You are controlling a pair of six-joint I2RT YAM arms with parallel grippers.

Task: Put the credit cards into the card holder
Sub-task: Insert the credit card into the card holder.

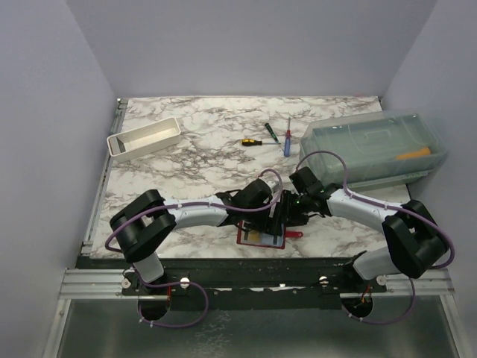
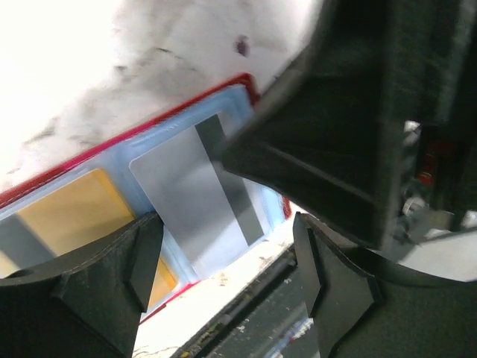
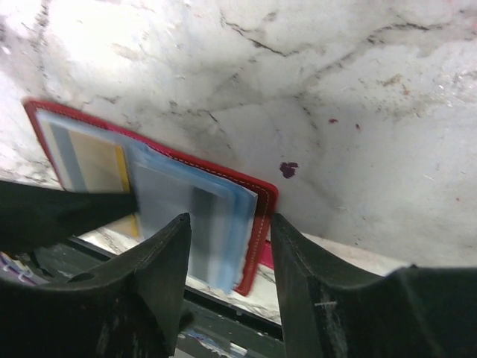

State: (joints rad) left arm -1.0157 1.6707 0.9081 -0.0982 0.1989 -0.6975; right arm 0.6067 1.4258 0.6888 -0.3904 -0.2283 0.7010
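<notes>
The dark-red card holder (image 1: 257, 237) lies open near the table's front edge, its blue plastic sleeves up. In the left wrist view a tan card (image 2: 71, 212) sits in its left sleeve, and a grey-blue card (image 2: 186, 198) with a dark stripe lies on its right sleeve. My left gripper (image 2: 226, 239) is open and low over the holder's near edge. My right gripper (image 3: 229, 224) is open, with its fingers on either side of the holder's (image 3: 257, 224) right edge. The striped card (image 3: 190, 224) looks blurred there. In the top view both grippers (image 1: 270, 216) (image 1: 288, 215) meet over the holder.
A white tray (image 1: 145, 138) stands at the back left. A clear plastic box (image 1: 373, 145) stands at the back right. Three screwdrivers (image 1: 251, 141) (image 1: 272, 133) (image 1: 287, 138) lie at the back centre. The table's front rail (image 1: 253, 265) runs just below the holder.
</notes>
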